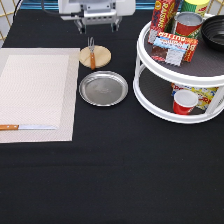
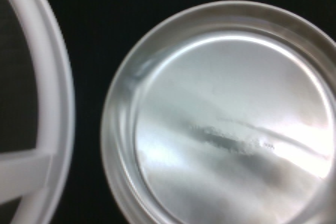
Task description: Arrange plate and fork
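The black table point(image 1: 110, 170) carries, toward the exterior view's left, a rectangular beige woven placemat point(image 1: 35, 92), and toward the exterior view's right, a white two-tier round turntable rack point(image 1: 150, 97) stocked with cans, packets and a red cup. The round shiny silver metal plate point(image 1: 103, 88) with a raised rim lies flat on the bare tablecloth between the placemat and the rack, just beside the placemat's edge and not on it. Above the plate in the exterior view sits a small round tan wooden disc point(image 1: 100, 60), and the small fork point(image 1: 92, 55) with an orange-brown wooden handle and silver tines rests on that disc. A wooden-handled knife point(image 1: 27, 127) with a long flat blade lies across the placemat's lower part. The arm's white two-finger gripper point(image 1: 97, 26) hangs at the exterior view's top, above and apart from the disc and fork; it holds nothing, and its fingers stand wide apart. As a judgement, the arrangement has not begun: neither plate nor fork is on the placemat. The wrist view shows only the plate point(image 2: 225, 130) from close by, empty, with the white rim of the rack point(image 2: 52, 100) beside it; the exterior view alone shows the fork, the placemat and the gripper.
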